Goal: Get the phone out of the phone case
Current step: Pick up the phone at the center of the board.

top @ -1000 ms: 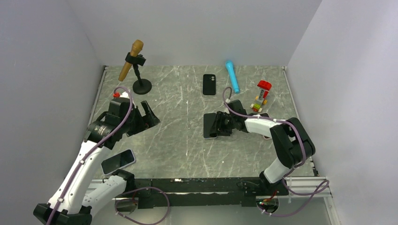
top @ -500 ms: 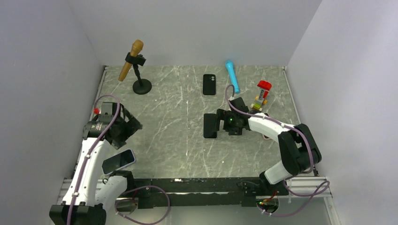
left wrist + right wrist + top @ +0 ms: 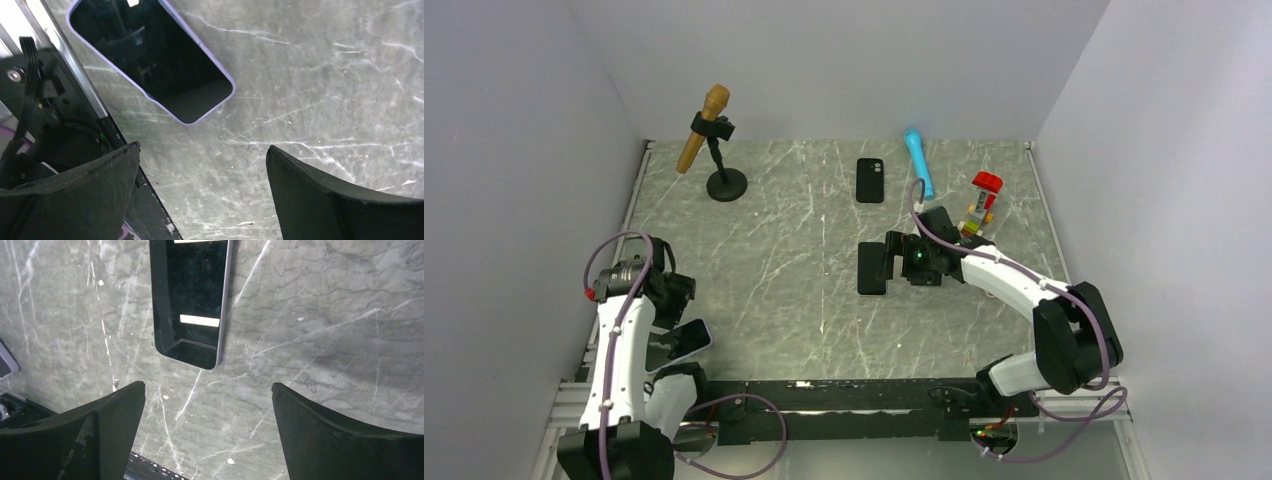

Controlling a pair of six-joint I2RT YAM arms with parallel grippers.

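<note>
A phone (image 3: 676,343) with a lavender rim lies screen up at the table's near left corner, by the rail. The left wrist view has this phone (image 3: 150,55) ahead of the fingers. My left gripper (image 3: 669,293) (image 3: 203,147) hangs open just beyond it, with only bare table between the fingers. A black phone lies flat mid-table, its glossy screen up. In the right wrist view the black phone sits ahead of the fingertips. My right gripper (image 3: 890,262) (image 3: 208,386) hovers open at the black phone's right edge, holding nothing.
A second black case or phone (image 3: 870,180) lies at the back centre beside a blue microphone (image 3: 919,163). A brown microphone on a black stand (image 3: 714,135) is at the back left. A small brick toy (image 3: 980,205) is at the right. The black rail (image 3: 824,395) runs along the near edge.
My right gripper opened off the black phone and lifted slightly. The left arm drew back from mid-left toward the near left corner, above the phone. Both phones stayed put.
</note>
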